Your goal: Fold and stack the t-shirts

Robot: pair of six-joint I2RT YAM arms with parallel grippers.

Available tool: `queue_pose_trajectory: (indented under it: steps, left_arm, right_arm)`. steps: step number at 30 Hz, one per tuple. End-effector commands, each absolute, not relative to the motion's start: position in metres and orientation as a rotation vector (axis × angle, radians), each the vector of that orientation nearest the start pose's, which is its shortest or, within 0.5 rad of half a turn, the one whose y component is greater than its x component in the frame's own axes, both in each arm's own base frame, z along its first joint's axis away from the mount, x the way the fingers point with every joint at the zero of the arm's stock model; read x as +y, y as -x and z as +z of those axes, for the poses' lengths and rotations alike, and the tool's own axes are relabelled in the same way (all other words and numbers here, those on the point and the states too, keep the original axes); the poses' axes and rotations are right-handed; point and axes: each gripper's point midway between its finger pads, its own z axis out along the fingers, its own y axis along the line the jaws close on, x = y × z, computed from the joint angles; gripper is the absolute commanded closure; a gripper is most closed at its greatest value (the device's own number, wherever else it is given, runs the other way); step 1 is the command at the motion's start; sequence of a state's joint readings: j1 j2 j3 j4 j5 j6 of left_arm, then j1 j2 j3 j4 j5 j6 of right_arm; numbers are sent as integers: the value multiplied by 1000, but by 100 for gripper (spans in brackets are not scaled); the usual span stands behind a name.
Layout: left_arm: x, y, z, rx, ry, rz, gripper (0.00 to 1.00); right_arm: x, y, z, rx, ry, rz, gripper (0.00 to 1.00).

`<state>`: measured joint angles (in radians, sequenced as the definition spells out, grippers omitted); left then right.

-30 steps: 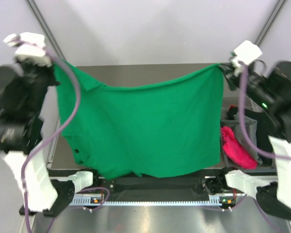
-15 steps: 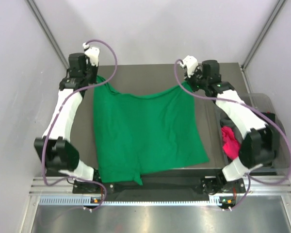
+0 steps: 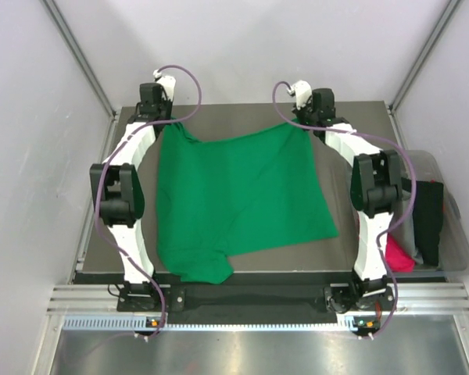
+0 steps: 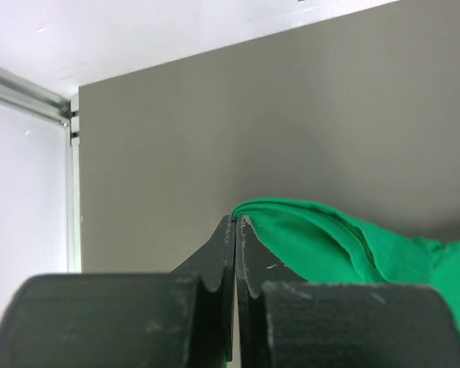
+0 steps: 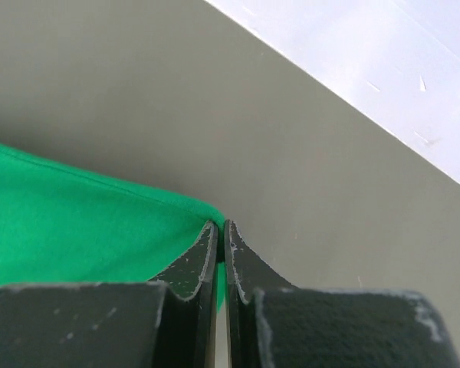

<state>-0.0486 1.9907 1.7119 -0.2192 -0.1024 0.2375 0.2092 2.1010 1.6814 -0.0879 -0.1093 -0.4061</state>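
A bright green t-shirt (image 3: 238, 195) lies spread over the grey table (image 3: 227, 117), its near left corner bunched up. My left gripper (image 3: 162, 123) is shut on the shirt's far left corner; its jaws pinch the green fabric (image 4: 314, 238) in the left wrist view. My right gripper (image 3: 308, 125) is shut on the far right corner; the fabric (image 5: 77, 222) runs between its closed jaws. Both arms are stretched to the far side of the table. A magenta-pink shirt (image 3: 399, 254) and a black one (image 3: 427, 219) lie in a bin at the right.
A clear bin (image 3: 461, 242) stands at the table's right edge and holds the other shirts. White walls with metal posts (image 3: 78, 58) enclose the back and sides. The table's far edge (image 3: 242, 105) lies just beyond both grippers.
Both grippers have carried the shirt's top corners away from me and down toward the far side of the table. The shirt went from hanging to lying spread on the table.
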Motion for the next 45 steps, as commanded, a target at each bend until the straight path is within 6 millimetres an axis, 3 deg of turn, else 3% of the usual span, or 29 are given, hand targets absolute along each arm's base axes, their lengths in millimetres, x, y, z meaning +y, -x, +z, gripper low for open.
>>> queue_pose_trajectory:
  steps: [1, 2, 3, 5, 6, 7, 9, 10, 17, 24, 26, 27, 28, 29, 30, 31, 32, 33, 34, 35, 37, 38, 45]
  left_arm:
    - [0, -616, 238, 1880, -173, 244, 100]
    - [1, -623, 221, 1908, -171, 248, 100]
    - [0, -631, 232, 1886, -167, 248, 100]
    - [0, -641, 214, 1919, -165, 256, 100]
    - [-1, -648, 227, 1891, -158, 257, 100]
    - [-1, -653, 217, 1903, -156, 258, 100]
    - [-3, -660, 224, 1882, -159, 265, 100]
    - [-5, -664, 218, 1886, -161, 266, 100]
    - [-14, -676, 224, 1839, -181, 302, 100]
    - [-18, -676, 233, 1823, -175, 293, 100]
    - [-21, -668, 239, 1829, -166, 273, 100]
    - [-21, -662, 228, 1859, -172, 264, 100]
    - [-24, -655, 243, 1842, -176, 245, 100]
    - [-25, -645, 226, 1887, -189, 236, 100]
    - [-28, -638, 225, 1897, -203, 229, 100]
    - [-29, -628, 240, 1881, -207, 226, 100]
    - [-31, -620, 241, 1887, -217, 219, 100]
    - [-31, -609, 224, 1928, -234, 219, 100]
    - [-31, -598, 242, 1896, -239, 218, 100]
    - [-29, -584, 223, 1933, -271, 246, 100]
    - [-28, -570, 241, 1882, -278, 272, 100]
    - [-26, -561, 229, 1908, -291, 283, 100]
    - [-21, -527, 240, 1898, -310, 291, 100]
  right_arm:
    - [122, -628, 182, 1818, 594, -60, 100]
    - [123, -633, 180, 1816, 587, -63, 100]
    - [121, -642, 176, 1818, 568, -63, 100]
    - [116, -653, 170, 1827, 545, -62, 100]
    - [115, -656, 170, 1826, 537, -63, 100]
    - [114, -658, 169, 1825, 531, -70, 100]
    - [112, -664, 163, 1828, 521, -76, 100]
    - [111, -666, 164, 1826, 518, -79, 100]
    - [103, -676, 154, 1837, 505, -100, 100]
    - [98, -672, 153, 1847, 501, -107, 100]
    - [98, -667, 155, 1851, 507, -103, 100]
    - [99, -665, 159, 1845, 516, -102, 100]
    - [98, -659, 162, 1845, 522, -102, 100]
    - [98, -656, 165, 1843, 528, -102, 100]
    - [99, -653, 166, 1845, 535, -93, 100]
    - [99, -645, 157, 1869, 545, -84, 100]
    - [100, -640, 170, 1853, 546, -81, 100]
    - [100, -635, 172, 1855, 549, -73, 100]
    - [100, -625, 160, 1881, 562, -65, 100]
    - [99, -620, 173, 1863, 564, -69, 100]
    - [98, -608, 171, 1877, 583, -68, 100]
    - [97, -605, 169, 1882, 590, -72, 100]
    - [96, -582, 165, 1905, 597, -58, 100]
